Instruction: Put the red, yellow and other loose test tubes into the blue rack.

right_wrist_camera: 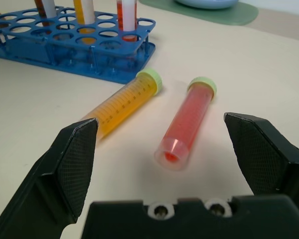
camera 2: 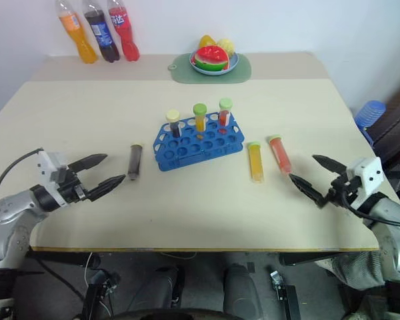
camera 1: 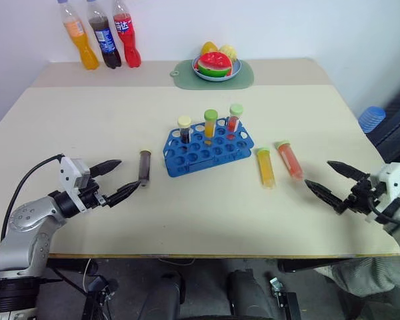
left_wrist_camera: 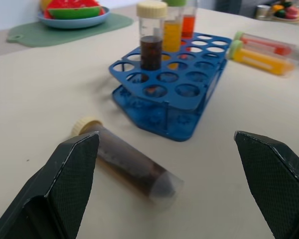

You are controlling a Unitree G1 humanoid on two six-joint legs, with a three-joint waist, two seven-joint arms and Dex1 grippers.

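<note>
Nearest the robot, both grippers hover over the table, one towards each side, with jaws spread wide and nothing held. The left gripper [camera 1: 115,179] faces the dark brown tube [camera 1: 145,167]; the right gripper [camera 1: 331,181] faces the red tube [camera 1: 290,160], with the yellow tube [camera 1: 266,167] just beside it.

All three loose tubes lie flat on the table [camera 1: 200,220] and are round — a finger landing off-centre would likely roll one away, and the red and yellow lie close enough that closing on one could nudge the other. A tube picked up lying down must also be tipped upright before it meets a hole.

Further back, the blue rack [camera 1: 207,152] stands between them, three capped tubes upright in its far row — a careless insertion could knock these or shift the rack.
</note>
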